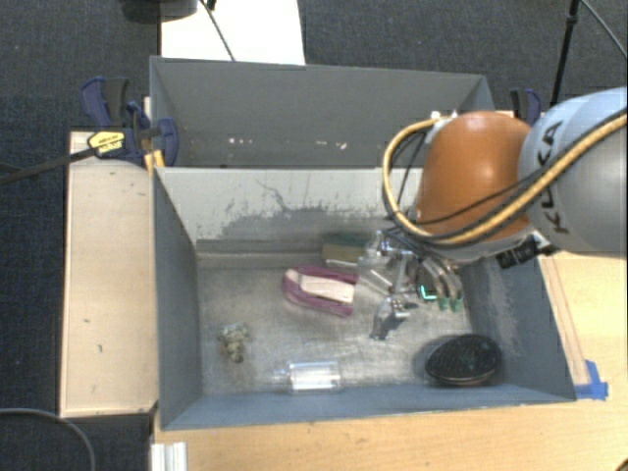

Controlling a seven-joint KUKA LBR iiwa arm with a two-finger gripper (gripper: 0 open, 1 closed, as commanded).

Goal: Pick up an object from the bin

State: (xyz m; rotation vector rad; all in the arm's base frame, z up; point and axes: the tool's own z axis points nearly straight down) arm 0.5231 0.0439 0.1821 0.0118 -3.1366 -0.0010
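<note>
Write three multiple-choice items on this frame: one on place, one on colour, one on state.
1. Where in the bin does the black disc lie? A lower right of the view; B upper left; C middle.
2. The curved thing left of the gripper is: A yellow; B purple and white; C red.
3. The disc is: A lying flat; B leaning on a wall; C standing on edge.
Key: 1 A, beside the right wall near the front; 2 B, purple shell, white middle; 3 A, its round top faces up.
</note>
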